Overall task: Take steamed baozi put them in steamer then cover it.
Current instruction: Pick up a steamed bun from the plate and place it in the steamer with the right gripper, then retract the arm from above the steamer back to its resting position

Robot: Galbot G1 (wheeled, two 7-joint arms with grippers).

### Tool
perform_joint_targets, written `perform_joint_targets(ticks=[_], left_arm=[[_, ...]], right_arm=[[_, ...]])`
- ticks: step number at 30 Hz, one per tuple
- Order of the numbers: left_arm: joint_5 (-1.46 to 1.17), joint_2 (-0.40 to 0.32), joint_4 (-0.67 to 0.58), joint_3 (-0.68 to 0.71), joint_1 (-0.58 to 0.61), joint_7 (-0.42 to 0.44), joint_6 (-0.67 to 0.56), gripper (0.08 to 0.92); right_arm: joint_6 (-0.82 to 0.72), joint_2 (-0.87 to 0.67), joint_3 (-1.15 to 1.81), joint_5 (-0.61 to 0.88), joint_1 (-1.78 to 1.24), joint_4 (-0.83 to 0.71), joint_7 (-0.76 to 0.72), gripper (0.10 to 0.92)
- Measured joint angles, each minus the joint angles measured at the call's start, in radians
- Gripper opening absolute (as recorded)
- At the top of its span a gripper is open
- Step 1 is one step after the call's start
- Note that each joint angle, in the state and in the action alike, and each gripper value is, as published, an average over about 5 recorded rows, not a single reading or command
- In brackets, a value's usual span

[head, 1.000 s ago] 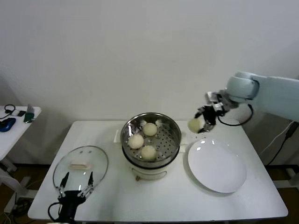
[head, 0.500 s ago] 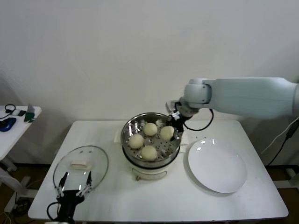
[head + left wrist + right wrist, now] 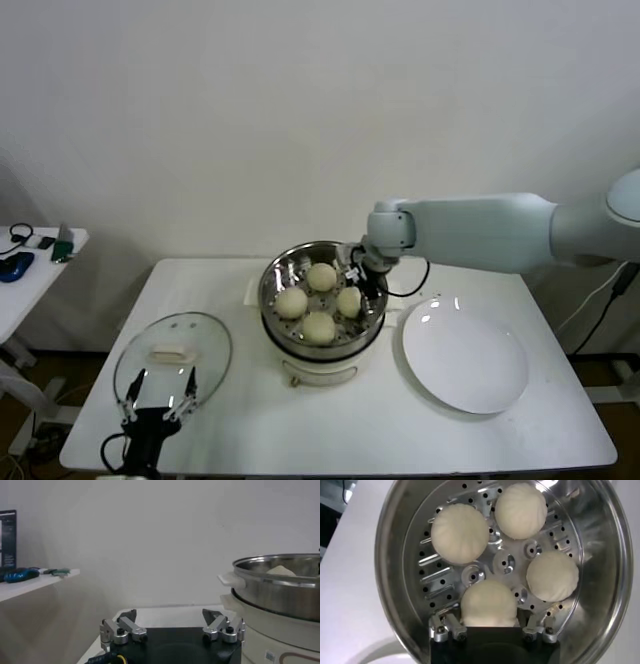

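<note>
item: steamer (image 3: pixel 372 290) — round shiny stainless basket, perforated floor w/ slots + round holes, sits on cream-white pot base, mid table (image 3: pixel 300 440). open-topped so buns can drop in from above.

item: baozi x4 — smooth, cream-white, domed dough, faint pleats on top. all inside basket, spaced around the centre boss, none stacked: far one (image 3: pixel 321 276), left one (image 3: pixel 291 302), near one (image 3: pixel 318 327), right one (image 3: pixel 349 301). spread looks deliberate, prob. so steam reaches each.

item: right gripper (image 3: pixel 362 280) — reaches in over the basket's right rim, right at the right bun. in r. wrist view its fingers (image 3: pixel 442 628) stand apart either side of that bun (image 3: pixel 487 603); cannot tell whether they touch it; looks like a release, bun resting on the floor.

item: lid (image 3: pixel 173 352) — clear glass disc, metal rim, cream oblong handle at centre. lies flat at near-left of table, well apart from steamer. not yet on.

item: left gripper (image 3: pixel 160 396) — well above the table at near-left edge, just at lid's near rim, fingers (image 3: pixel 118 630) spread wide, holding nothing. parked there, likely for the lid pick.

item: plate (image 3: pixel 465 358) — flat, white, glossy, bare; right of steamer.

status: loading appears done; cover step remains. lid is slick glass, the handle is the sensible grab pt.
</note>
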Motion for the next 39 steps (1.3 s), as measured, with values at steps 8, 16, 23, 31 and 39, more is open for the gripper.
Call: perform_joint_targets(ticks=[8, 16, 23, 31, 39], left_arm=[[-0.006, 0.005, -0.014, -0.009, 0.0, 0.001, 0.008, 0.823], [-0.003, 0.009, -0.027, -0.004, -0.002, 0.006, 0.012, 0.823], [-0.002, 0.02, -0.028, 0.001, -0.003, 0.007, 0.014, 0.823], [-0.007, 0.031, -0.006, 0.015, -0.026, 0.007, 0.011, 0.823], [0.01, 0.041, 0.024, 0.025, -0.067, 0.011, -0.009, 0.823]], right_arm=[[0.017, -0.014, 0.028, 0.023, 0.026, -0.015, -0.016, 0.822], [0.033, -0.108, 0.063, 0.135, 0.104, 0.01, -0.072, 0.823], [0.027, -0.27, 0.14, 0.212, 0.101, 0.068, -0.008, 0.823], [0.068, -0.518, 0.421, 0.236, -0.138, 0.14, 0.257, 0.823], [0.159, -0.654, 0.939, 0.183, -0.645, 0.229, 0.485, 0.823]])
